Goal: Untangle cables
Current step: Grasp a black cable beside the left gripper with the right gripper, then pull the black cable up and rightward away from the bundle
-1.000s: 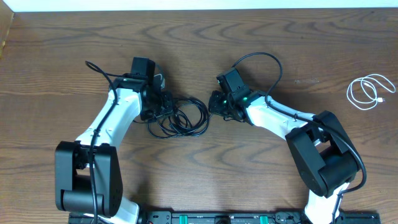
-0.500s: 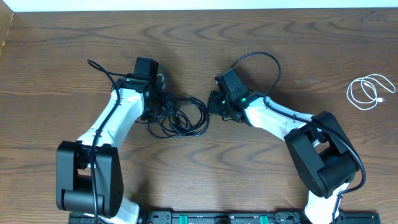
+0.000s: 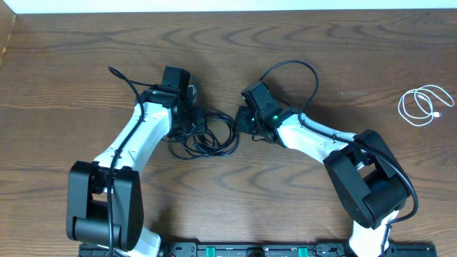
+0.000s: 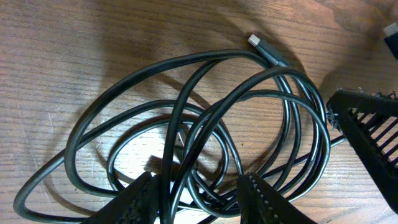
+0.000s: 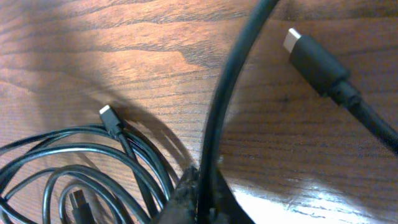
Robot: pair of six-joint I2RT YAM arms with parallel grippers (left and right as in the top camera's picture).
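Observation:
A tangle of black cables (image 3: 211,135) lies coiled on the wooden table between the two arms. My left gripper (image 4: 200,202) hangs over the tangle's left side (image 4: 186,130). Its fingers (image 4: 142,200) stand apart, and several loops pass between them without being pinched. One small plug end (image 4: 264,48) points away at the coil's far side. My right gripper (image 5: 202,196) is shut on one black cable strand (image 5: 230,93) at the tangle's right edge (image 3: 243,121). That strand rises steeply from the jaws. A larger black plug (image 5: 314,61) lies just beyond. A white cable (image 3: 421,106) lies coiled alone far right.
The right arm's own black wire (image 3: 300,71) arches above its wrist, and the left arm's wire (image 3: 125,78) sticks out to the upper left. The table's back edge (image 3: 228,10) runs along the top. The arm bases (image 3: 250,250) stand at the near edge.
My left gripper has slid right and forward over the tangle, its fingers narrowing a little. My right gripper has closed on the black strand and shifted slightly left.

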